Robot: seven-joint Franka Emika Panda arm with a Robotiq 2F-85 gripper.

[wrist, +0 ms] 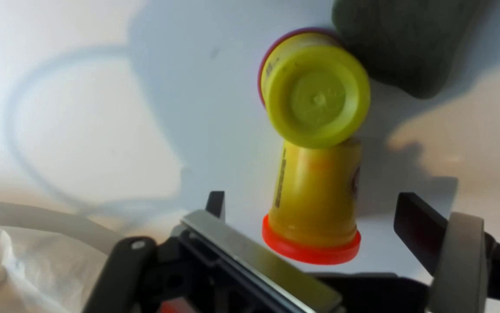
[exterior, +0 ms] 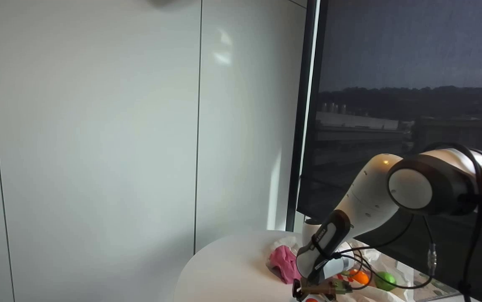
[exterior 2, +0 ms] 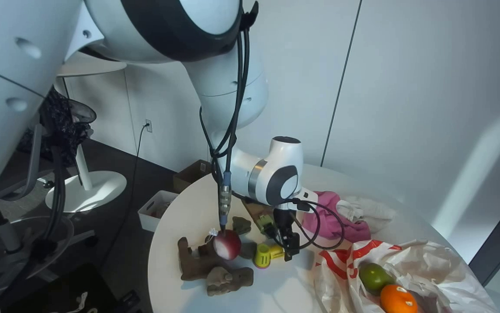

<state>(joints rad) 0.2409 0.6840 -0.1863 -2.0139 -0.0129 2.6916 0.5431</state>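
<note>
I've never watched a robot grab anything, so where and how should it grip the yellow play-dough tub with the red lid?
Probably across the middle of the red-lidded tub, from above: lying on its side, it offers a rounded wall to each side of the open gripper. The end away from its lid looks worse; an upturned yellow tub crowds it.

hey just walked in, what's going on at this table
A robot arm reaches down over a white table, holding nothing. Its fingers stand open, one on each side of a yellow tub with a red lid, which lies on its side. Close by it, a second yellow tub stands upside down, next to a dark grey lump. A pink cloth lies nearby, as does a plastic bag with an orange fruit and a green fruit in it.
</note>
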